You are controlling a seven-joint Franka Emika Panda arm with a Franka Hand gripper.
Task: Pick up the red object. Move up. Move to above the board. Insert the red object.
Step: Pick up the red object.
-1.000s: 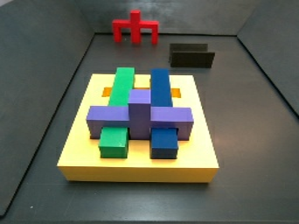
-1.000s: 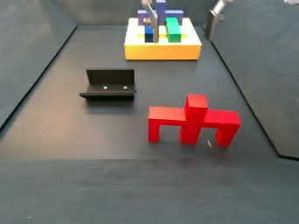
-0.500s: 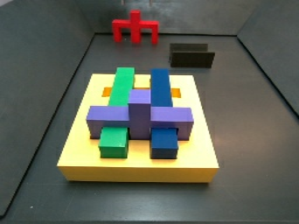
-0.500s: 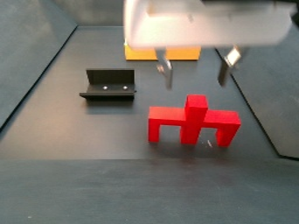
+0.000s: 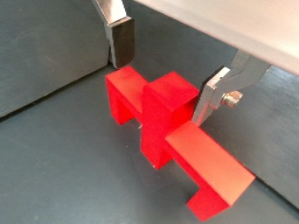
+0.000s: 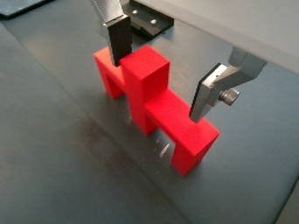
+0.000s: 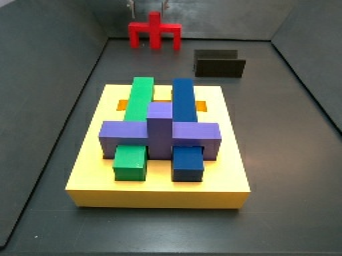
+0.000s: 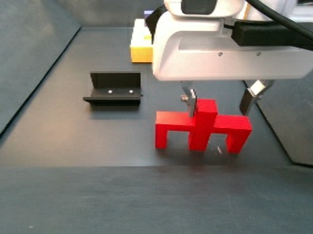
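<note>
One red object (image 8: 202,128), one yellow board (image 7: 160,185), one fixture (image 8: 113,89). On the board: one purple block, one green, one blue, as far as can be counted. Dark grey floor (image 7: 287,150), walled on all sides. Gripper (image 6: 162,72) down over the red object, jaws wide, one finger (image 5: 121,39) and its mate (image 5: 215,92) flanking the upright stub; contact hard to judge. Fixture at 10 o'clock from the red object in a side view, board well beyond at 12.
</note>
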